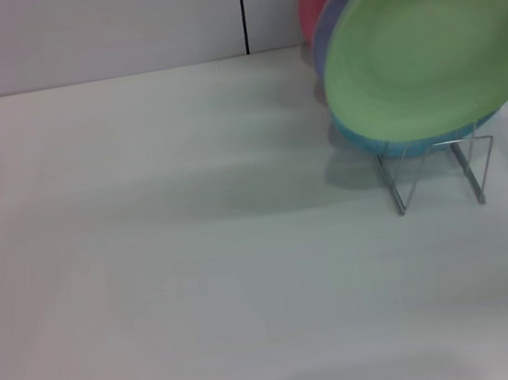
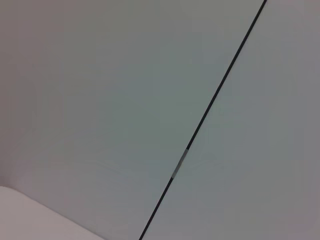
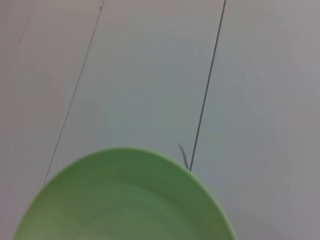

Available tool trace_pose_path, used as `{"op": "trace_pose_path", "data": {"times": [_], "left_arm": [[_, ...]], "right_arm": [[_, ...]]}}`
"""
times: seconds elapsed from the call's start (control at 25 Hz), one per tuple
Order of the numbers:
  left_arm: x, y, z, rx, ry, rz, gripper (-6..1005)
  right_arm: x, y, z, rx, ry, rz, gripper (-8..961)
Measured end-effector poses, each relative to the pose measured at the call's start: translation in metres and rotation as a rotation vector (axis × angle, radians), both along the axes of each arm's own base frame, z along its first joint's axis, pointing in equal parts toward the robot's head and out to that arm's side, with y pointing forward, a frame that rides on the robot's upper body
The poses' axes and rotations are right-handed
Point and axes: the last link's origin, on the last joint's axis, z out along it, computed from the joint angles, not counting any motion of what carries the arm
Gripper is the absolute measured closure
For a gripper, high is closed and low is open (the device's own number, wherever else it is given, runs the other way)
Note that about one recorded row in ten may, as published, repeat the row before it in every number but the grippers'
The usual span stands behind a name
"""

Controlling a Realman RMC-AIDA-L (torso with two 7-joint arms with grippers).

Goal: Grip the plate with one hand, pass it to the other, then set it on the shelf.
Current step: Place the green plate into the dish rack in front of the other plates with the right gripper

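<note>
Green plate [image 1: 433, 38] tilted above wire rack [image 1: 435, 174], in front of other plates there, likely for slotting in. Right wrist view shows it close; neither end effector visible, right gripper most likely holding it.

Open table [image 1: 150, 266] left of rack [image 1: 436, 169]
</note>
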Motion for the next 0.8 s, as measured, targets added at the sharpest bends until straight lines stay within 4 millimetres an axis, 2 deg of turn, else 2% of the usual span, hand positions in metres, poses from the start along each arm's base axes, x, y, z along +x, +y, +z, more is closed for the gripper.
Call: {"op": "trace_pose_path", "data": {"times": [0.8], "left_arm": [[0.01,0.009,-0.004,-0.013,-0.008,-0.029,383]], "right_arm": [[0.012,0.013,-0.01,-0.001,-0.011,-0.019,922]]}}
